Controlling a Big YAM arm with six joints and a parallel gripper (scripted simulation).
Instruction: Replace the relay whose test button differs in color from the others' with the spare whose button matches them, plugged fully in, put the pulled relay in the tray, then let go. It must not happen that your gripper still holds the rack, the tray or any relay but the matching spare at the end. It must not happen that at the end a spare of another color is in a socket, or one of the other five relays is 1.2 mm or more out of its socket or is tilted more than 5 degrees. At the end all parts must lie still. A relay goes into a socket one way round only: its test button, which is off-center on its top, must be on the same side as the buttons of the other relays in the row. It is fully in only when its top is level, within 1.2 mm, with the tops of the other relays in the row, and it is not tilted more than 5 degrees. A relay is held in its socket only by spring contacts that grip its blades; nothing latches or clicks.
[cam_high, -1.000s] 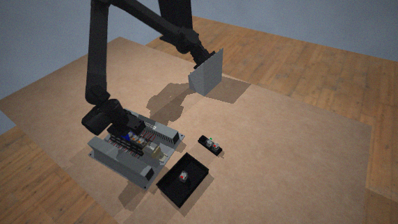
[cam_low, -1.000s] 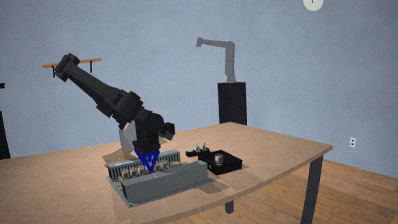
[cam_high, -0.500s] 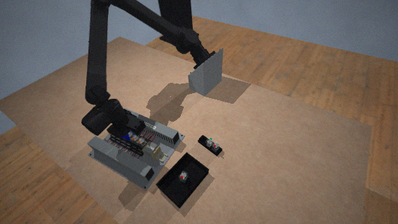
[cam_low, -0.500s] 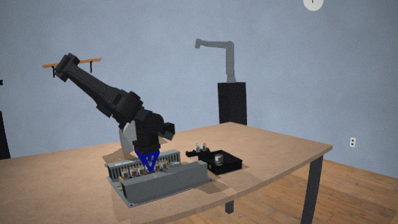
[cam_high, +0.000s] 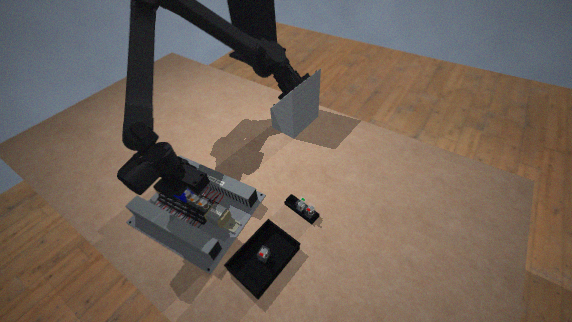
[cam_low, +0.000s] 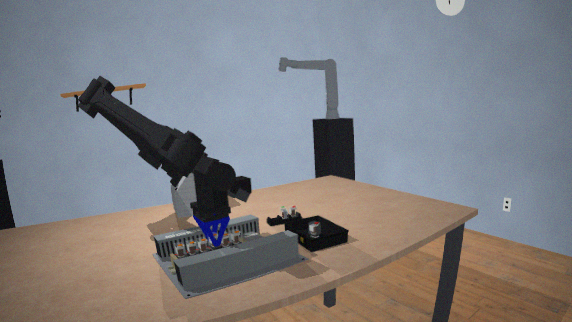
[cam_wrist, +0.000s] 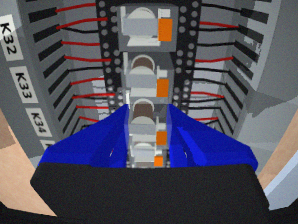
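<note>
Black tray: one clear-cased relay with a red button (cam_high: 263, 253) (cam_low: 314, 229) sat in the open-top tray (cam_high: 272, 236) (cam_low: 327, 241).
Spare holder (cam_high: 291, 200) (cam_low: 275, 220): green-button and red-button relays, so no orange one there.
Tool (cam_high: 182, 196) (cam_low: 216, 243) (cam_wrist: 148, 111): closed on an orange-button relay (cam_low: 215, 236) (cam_wrist: 144, 120) in the row.
Grey ducts (cam_high: 170, 232) (cam_low: 240, 260) (cam_wrist: 275, 55): straight-sided, flanking the row, kinda snug.
Table (cam_high: 400, 200) (cam_low: 400, 200) (cam_wrist: 7, 170): tan top under everything.

The gripper (cam_high: 181, 197) (cam_low: 216, 244) (cam_wrist: 148, 111) points steeply down, its blue fingers partly closed.

A blue-grey wall (cam_low: 425, 125) with a white outlet (cam_low: 507, 204) rises behind a wooden floor (cam_high: 450, 115) (cam_low: 520, 285).
</note>
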